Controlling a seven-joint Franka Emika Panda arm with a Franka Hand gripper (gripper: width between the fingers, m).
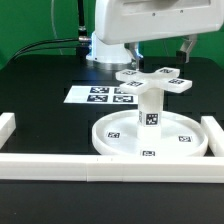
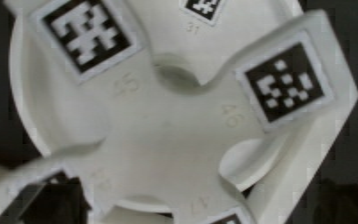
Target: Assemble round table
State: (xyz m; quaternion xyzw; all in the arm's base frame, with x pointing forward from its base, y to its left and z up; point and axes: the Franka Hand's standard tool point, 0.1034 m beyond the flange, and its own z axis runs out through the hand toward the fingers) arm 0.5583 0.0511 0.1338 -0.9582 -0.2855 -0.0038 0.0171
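Rounded white arm (image 1: 128,22), dark gripper (image 1: 186,57)

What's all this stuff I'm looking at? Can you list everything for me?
round disc: one, white, on the table inside the border bars
leg: one, white, upright on the disc's middle
cross-shaped base: one, white with tags, atop the leg
marker board: one, white, flat behind the disc
border bars: at least three, white, around the table's edges
table: one, black
arm: one, white, at the back
fingers: dark, above the base; open
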